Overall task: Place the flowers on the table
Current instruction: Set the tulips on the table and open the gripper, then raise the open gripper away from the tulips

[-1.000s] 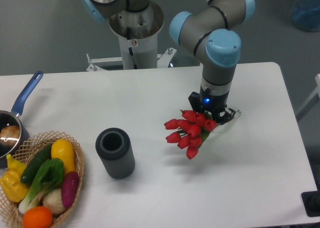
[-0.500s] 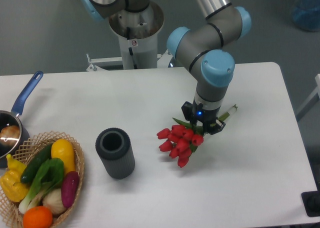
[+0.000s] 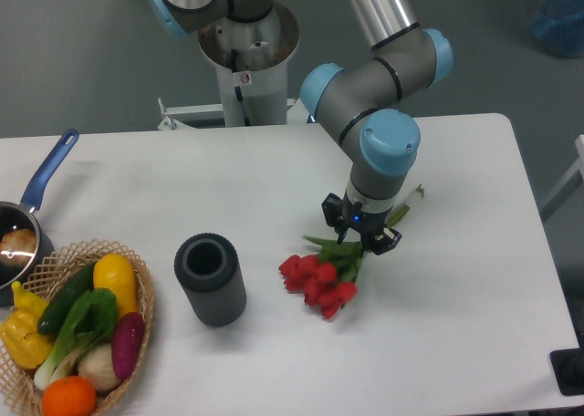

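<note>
Release check: flowers at table level

Tulips (image 3: pixel 315 279) lie just right of the dark cylinder (image 3: pixel 211 279), red buds apparently touching the white table (image 3: pixel 474 288), stems running up to the gripper (image 3: pixel 359 234). The gripper is clenched on the stems. Confirm for yourself that the bunch rests on the table before you part the fingers; then lift straight up, well clear of the cylinder, so no leaf drags.

Single fixed camera, high and in front of the table (image 3: pixel 474 343), looking down and across toward the arm's pedestal base (image 3: pixel 246 69) at the far edge. Mid distance: most of the tabletop fits; left edge cuts the saucepan (image 3: pixel 23 229) and wicker basket (image 3: pixel 146 297). No second view, so no overlap.
</note>
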Tool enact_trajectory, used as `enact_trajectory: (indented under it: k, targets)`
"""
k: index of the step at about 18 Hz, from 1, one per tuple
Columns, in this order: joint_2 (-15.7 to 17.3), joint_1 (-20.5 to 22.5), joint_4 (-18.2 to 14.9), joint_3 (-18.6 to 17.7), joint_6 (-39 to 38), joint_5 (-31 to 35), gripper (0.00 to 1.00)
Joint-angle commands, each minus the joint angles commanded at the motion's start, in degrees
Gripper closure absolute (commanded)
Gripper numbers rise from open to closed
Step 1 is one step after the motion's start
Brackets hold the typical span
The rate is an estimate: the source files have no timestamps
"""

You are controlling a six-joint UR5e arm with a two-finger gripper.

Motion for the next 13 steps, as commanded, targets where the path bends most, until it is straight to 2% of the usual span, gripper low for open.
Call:
enact_trajectory:
  k: [1,2,3,9,13]
  targets:
    - [0.3,0.1,0.0,0.1,0.0,0.0,0.20]
    - [0.5,0.2,0.0,0.1,0.1,0.1,0.02]
    - [0.9,0.3,0.1,0.3,0.0,0.3,0.00]
    - [5.4,2.9,0.4,0.5,-3.1,0.0,0.00]
    - [7.7,2.5,0.4,4.1,-6.6,0.0,0.00]
